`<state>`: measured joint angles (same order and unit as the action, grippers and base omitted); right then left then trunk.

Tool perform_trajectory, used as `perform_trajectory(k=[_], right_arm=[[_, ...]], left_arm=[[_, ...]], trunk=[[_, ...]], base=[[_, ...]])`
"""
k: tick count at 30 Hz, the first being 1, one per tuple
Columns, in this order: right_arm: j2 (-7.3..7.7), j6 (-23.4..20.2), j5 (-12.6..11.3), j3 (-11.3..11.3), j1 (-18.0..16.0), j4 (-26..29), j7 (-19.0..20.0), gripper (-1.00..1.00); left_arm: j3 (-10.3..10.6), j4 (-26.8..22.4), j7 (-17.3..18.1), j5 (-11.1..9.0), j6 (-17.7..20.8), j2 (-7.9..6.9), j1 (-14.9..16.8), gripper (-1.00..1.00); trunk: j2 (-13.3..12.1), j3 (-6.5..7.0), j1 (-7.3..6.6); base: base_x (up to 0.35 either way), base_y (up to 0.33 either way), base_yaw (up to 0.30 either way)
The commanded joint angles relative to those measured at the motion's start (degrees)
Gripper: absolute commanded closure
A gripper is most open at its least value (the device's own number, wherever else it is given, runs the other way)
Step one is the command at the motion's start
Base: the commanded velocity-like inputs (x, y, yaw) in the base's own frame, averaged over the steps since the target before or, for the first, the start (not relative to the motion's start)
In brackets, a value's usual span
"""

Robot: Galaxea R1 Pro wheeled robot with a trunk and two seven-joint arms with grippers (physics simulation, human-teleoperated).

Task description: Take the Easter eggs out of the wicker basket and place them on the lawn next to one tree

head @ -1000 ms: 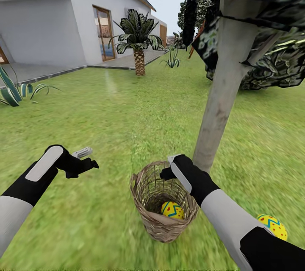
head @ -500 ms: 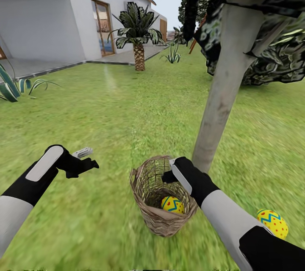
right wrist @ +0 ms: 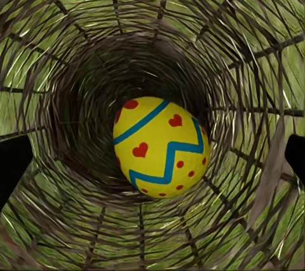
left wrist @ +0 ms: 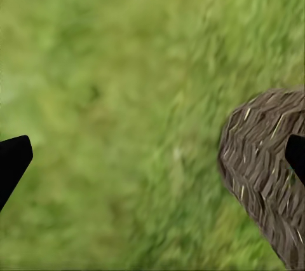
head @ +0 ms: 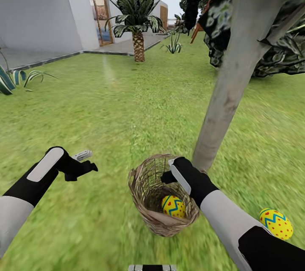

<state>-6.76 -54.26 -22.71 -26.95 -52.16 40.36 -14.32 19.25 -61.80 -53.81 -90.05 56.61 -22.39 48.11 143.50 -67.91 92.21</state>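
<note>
Right gripper wide open, empty, over basket – risk: fingers snag wicker rim, tip it w/ egg inside.

Rough brown open-weave wicker on the basket, light showing through its strands, and inside it a smooth, glossy egg in painted yellow with blue zigzags and red hearts. The tree shows a smooth, pale grey matt trunk; the lawn is short, mottled green grass. The right claw looks like matt black plastic with a pale grey panel.
</note>
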Motion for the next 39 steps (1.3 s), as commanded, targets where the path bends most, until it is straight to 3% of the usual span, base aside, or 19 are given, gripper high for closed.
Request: perform_trajectory(k=[1, 10, 18, 24, 28, 34, 39], right_arm=[[-0.01, -0.1, -0.6, -0.2, 0.0, 0.0, -0.6, -1.0], [0.01, -0.1, -0.8, -0.1, 0.0, -0.4, -0.8, -1.0], [-0.09, 0.0, -0.8, -0.2, 0.1, -6.0, -1.1, -1.0], [-0.1, 4.8, -0.3, -0.3, 0.2, -9.0, -1.1, -1.0], [-0.04, 5.4, -0.1, -0.6, 0.2, -9.1, -1.1, -1.0], [0.5, 5.6, 2.1, -9.9, 0.2, -9.0, -0.7, -1.0], [0.76, 5.7, 2.8, -11.9, 0.2, -8.6, -0.6, -1.0]], left_arm=[[0.1, 0.4, -0.6, -0.6, 0.0, -0.02, 0.1, -1.0], [0.0, 0.2, -0.5, -0.7, 0.1, 0.03, 0.1, -1.0], [0.1, 0.1, -0.5, -0.7, 0.2, 0.43, 0.1, -1.0], [0.1, 0.1, -0.5, -0.7, 0.2, 0.78, 0.1, -1.0], [0.1, 0.1, -0.5, -0.7, 0.2, 0.84, 0.1, -1.0], [0.1, 0.1, -0.5, -0.7, 0.2, 0.86, 0.1, -1.0], [0.1, 0.1, -0.5, -0.7, 0.2, 0.89, 0.1, -1.0]], trunk=[[0.0, -0.28, 0.04], [0.2, -2.28, 0.27], [0.3, -4.05, 0.48], [0.3, -5.38, 0.64], [0.4, -6.26, 0.74], [0.5, -7.59, 0.89], [0.5, -8.7, 1.02]], base=[[0.32, 0.0, 0.0], [0.143, 0.0, 0.0], [0.003, 0.0, 0.0], [0.0, 0.0, 0.0], [0.0, 0.0, 0.0], [0.0, 0.0, 0.0], [0.0, 0.0, 0.0]])
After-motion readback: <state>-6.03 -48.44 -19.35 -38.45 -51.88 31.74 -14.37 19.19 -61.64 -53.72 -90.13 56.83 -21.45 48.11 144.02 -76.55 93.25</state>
